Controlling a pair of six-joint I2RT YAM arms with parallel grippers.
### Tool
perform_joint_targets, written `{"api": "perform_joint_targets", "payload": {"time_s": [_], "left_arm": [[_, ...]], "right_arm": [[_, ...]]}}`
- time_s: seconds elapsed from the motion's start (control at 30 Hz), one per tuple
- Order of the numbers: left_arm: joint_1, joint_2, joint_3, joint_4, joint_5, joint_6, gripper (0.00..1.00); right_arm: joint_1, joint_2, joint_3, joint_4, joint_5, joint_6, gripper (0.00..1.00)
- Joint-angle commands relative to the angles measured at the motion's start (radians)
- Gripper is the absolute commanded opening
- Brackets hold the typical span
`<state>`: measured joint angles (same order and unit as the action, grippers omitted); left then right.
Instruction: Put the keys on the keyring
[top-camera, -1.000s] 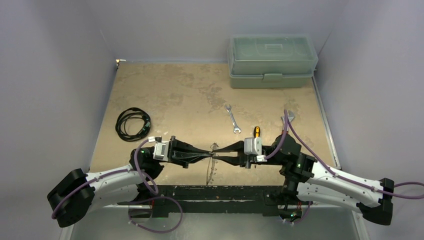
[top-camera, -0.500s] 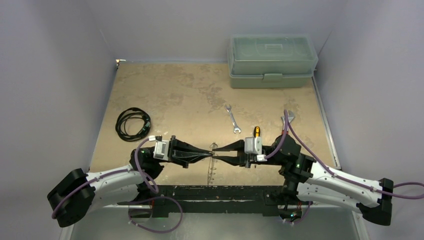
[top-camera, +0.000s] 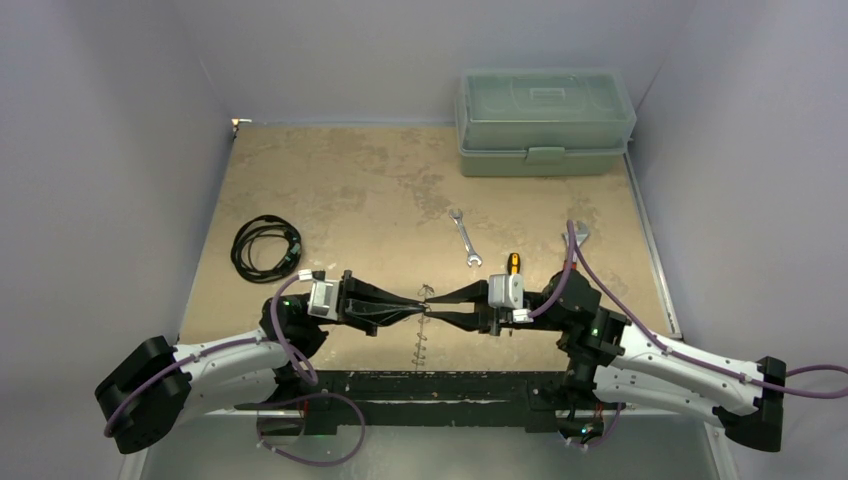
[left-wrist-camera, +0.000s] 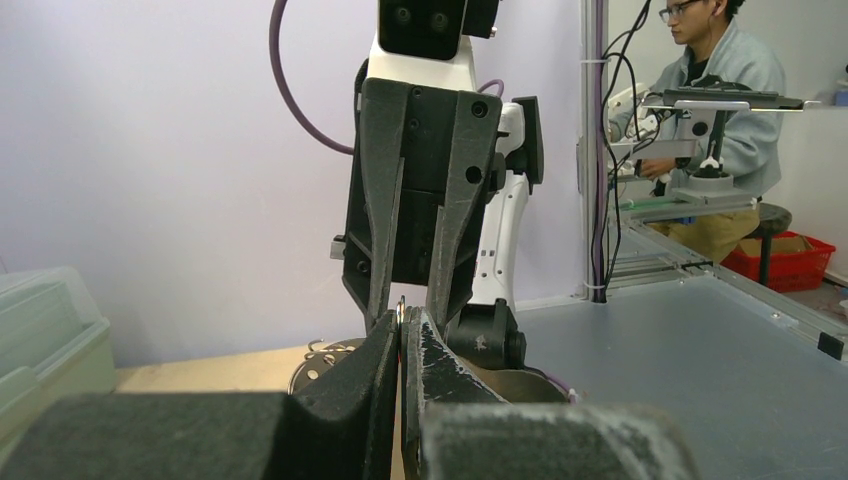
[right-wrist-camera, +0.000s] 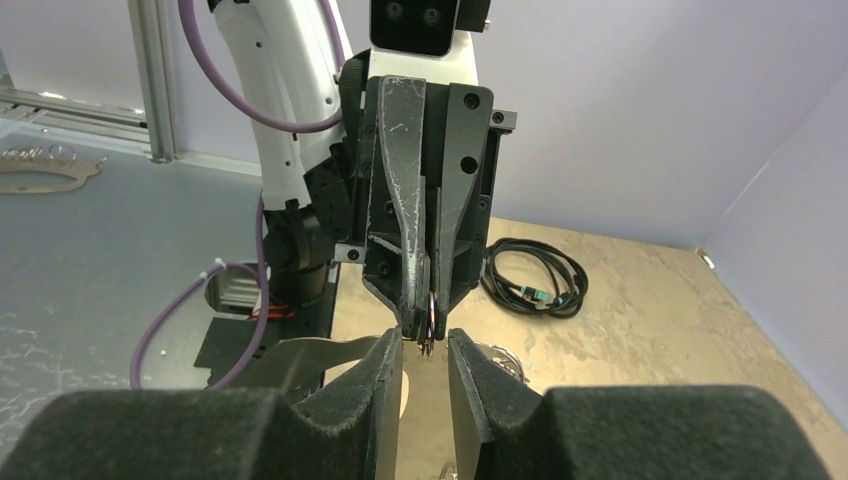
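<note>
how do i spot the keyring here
Start at the green toolbox at the back, then come forward to the middle. Where the left claw and right claw meet, the keyring is the thin silvery loop, far finer than the spanner beyond it.

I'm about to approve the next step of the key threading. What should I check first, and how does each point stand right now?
1. Left gripper jaws shut on a thin metal piece: ok.
2. Whether that piece is a key or the keyring wire: cannot tell.
3. Right gripper lined up tip to tip with the left: ok.
4. Right jaws closed on the piece: not ok, a gap shows between them.
5. Spanner and cable apart from both arms: ok.
</note>
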<state>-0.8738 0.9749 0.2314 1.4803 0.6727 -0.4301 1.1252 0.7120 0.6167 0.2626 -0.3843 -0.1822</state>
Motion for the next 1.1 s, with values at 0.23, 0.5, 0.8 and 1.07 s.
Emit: {"api": "perform_joint_targets", "payload": {"time_s": [0.23,0.5,0.8,1.07], "left_arm": [[-0.005,-0.009,0.002,0.254,-0.015,-0.027,0.0],[-0.004,-0.004,0.006,0.263,-0.015,-0.032,0.0],[-0.004,-0.002,0.005,0.279,-0.015,-0.039,0.0],[-0.004,-0.002,0.004,0.275,-0.016,-0.038,0.0]], "right_arm": [[-0.007,-0.034,-0.014,0.025,0.016,0.007,0.32],[-0.007,-0.017,-0.012,0.031,0.025,0.003,0.27],[-0.008,-0.005,-0.014,0.052,0.035,0.001,0.26],[-0.012,0.001,-0.008,0.054,0.029,0.0,0.15]]}}
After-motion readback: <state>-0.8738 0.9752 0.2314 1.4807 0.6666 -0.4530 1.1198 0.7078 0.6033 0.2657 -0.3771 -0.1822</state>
